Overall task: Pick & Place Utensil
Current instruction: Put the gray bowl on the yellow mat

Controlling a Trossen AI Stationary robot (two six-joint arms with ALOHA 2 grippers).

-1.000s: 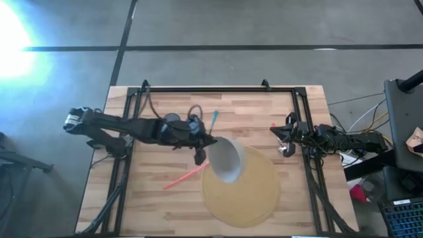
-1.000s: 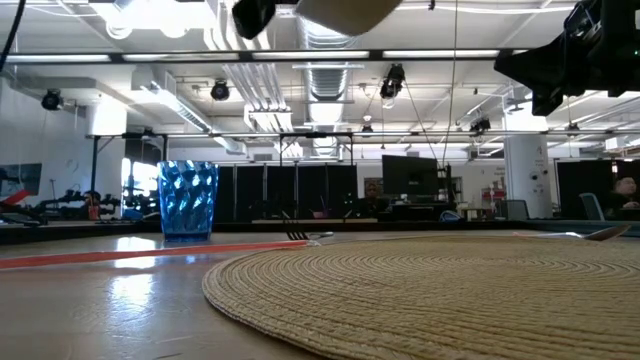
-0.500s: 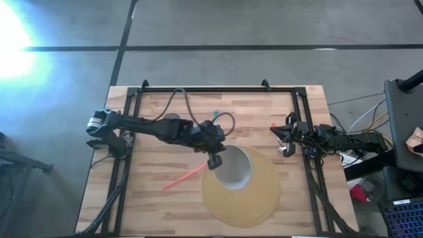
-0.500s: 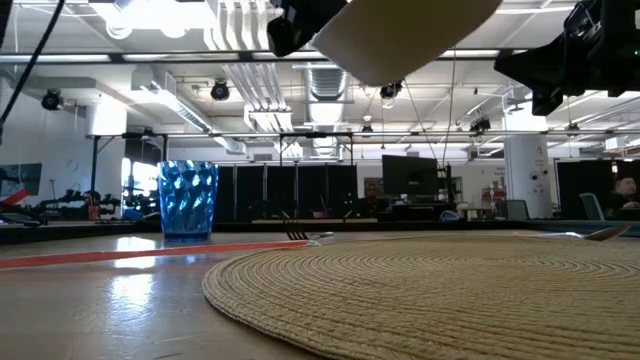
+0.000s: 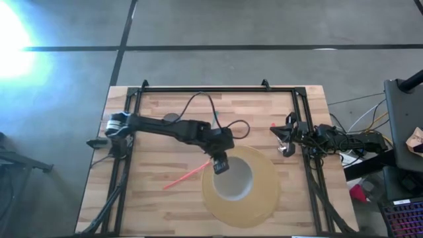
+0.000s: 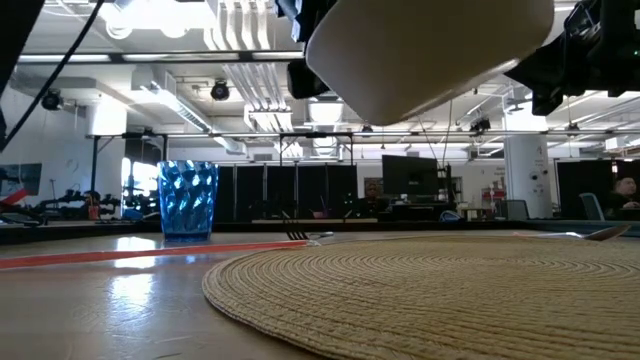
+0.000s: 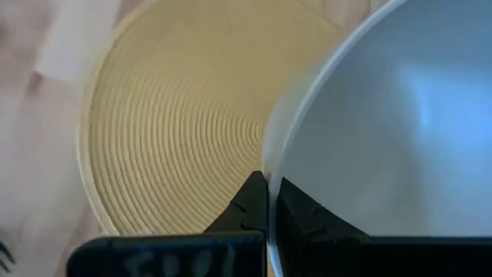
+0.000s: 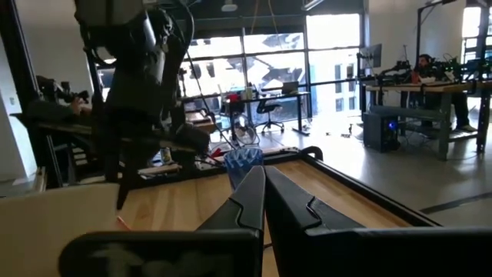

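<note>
Now the left gripper (image 5: 220,163) hangs over the mat (image 5: 264,198), its jaws pinching the rim of a white bowl (image 5: 232,180) at the bowl's ten o'clock edge. The bowl sits above the mat's centre, clear of it. It looks rigid and smooth, likely ceramic or hard plastic: slippery under a thin rim pinch, apt to swing or chip if dropped, so it wants a low, level release. The pink utensil (image 5: 186,176) lies on the table (image 5: 152,198) at eight o'clock from the bowl, just off the mat; it looks light and stiff, best taken mid-handle. The right gripper (image 5: 283,147) waits at the table's three o'clock side, jaws pressed together.

Only the low view shows the air gap under the bowl (image 6: 430,55); only the left wrist view shows the fingers (image 7: 250,204) straddling the rim.
</note>
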